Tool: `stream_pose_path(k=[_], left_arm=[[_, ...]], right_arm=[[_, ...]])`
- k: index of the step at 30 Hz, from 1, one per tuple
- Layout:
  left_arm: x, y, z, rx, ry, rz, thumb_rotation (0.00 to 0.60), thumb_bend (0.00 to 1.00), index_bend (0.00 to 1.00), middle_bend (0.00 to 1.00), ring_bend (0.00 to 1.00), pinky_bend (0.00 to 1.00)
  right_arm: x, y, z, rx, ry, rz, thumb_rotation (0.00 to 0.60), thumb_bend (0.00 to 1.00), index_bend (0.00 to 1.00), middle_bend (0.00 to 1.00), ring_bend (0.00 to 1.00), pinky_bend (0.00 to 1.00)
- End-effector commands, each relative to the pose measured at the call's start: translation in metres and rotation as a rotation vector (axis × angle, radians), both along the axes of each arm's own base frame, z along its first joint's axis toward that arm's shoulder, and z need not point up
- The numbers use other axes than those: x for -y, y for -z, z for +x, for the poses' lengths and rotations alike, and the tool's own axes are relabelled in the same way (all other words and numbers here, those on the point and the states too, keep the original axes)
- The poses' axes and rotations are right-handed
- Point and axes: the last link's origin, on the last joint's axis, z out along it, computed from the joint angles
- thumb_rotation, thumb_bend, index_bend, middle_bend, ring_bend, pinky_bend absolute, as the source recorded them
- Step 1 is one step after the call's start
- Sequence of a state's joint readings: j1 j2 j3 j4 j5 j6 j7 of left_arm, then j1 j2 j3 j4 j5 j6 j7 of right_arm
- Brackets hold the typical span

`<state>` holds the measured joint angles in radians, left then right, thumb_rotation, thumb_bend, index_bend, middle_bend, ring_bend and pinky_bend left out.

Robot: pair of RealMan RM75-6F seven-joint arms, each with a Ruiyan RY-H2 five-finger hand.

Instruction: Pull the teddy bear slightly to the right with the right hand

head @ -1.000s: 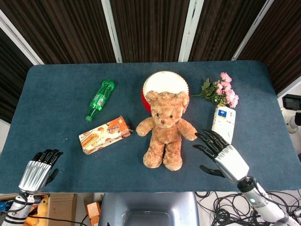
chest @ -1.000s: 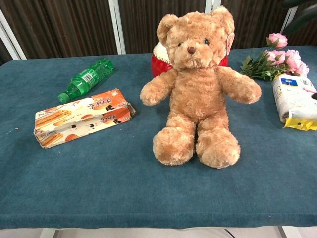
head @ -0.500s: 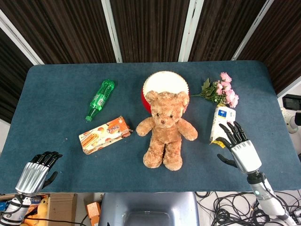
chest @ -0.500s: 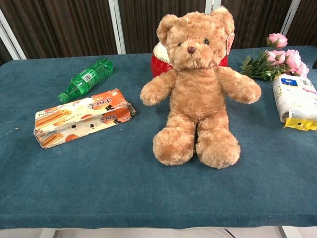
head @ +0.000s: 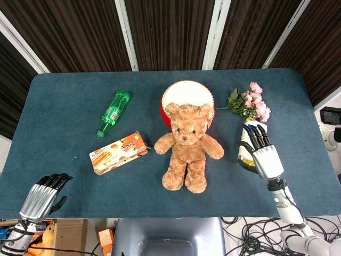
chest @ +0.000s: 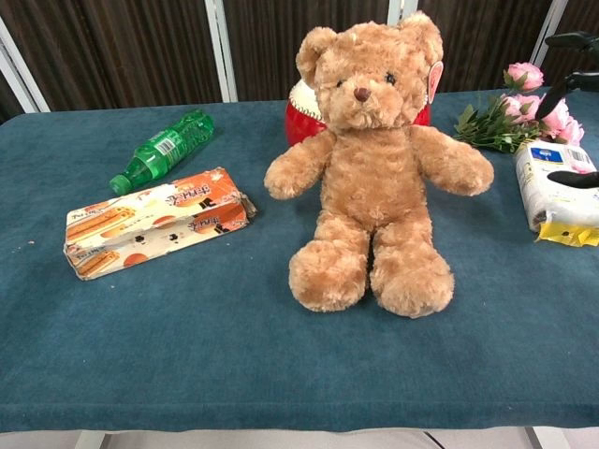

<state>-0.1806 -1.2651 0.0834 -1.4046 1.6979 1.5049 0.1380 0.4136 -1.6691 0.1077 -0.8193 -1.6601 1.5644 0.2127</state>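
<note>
1. Teddy bear (head: 187, 153) sits in the middle of the blue table (head: 64, 117), with its back against a red and white drum (head: 186, 96). No hand touches the bear, so I think the pull to the right is not started.

2. Going from left to right in the head view: the left hand (head: 41, 196) is held above the near left edge of the table. Its fingers are curled a little and hold nothing.

3. Next come a green bottle (head: 113, 112) lying down and an orange snack box (head: 118, 152), both left of the bear.

4. Right of the bear are pink flowers (head: 250, 104) and a white packet (head: 250, 140).

5. The right hand (head: 261, 152) is over the white packet, with its fingers spread and nothing in them. It is near the bear's arm but apart from it. To do the job, I think it needs to reach left, take hold of the bear and tug it a bit to the right.

6. The head view shows both hands and the whole table from above. The chest view shows the bear up close from the front, and only dark fingertips (chest: 573, 178) of the right hand at the right edge. It does not show the left hand at all.
</note>
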Motion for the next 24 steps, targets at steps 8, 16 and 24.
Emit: stream_pose_path(k=[8,16,24], left_arm=[[0.0,-0.002,0.0,0.012,-0.004,0.001,0.6,0.3,0.31,0.3,0.3,0.4],[-0.001,-0.004,-0.001,0.021,-0.009,0.003,0.6,0.3,0.31,0.3,0.3,0.4],[-0.001,-0.006,-0.001,0.026,-0.013,0.002,0.6,0.3,0.31,0.3,0.3,0.4]], right_arm=[[0.013,0.035,0.022,0.007,-0.051,0.052,0.6,0.07,0.41,0.01,0.0,0.0],[0.024,0.054,0.035,-0.003,-0.056,0.05,0.6,0.07,0.42,0.01,0.0,0.0],[0.031,0.069,0.046,0.018,-0.051,0.049,0.6,0.07,0.43,0.01,0.0,0.0]])
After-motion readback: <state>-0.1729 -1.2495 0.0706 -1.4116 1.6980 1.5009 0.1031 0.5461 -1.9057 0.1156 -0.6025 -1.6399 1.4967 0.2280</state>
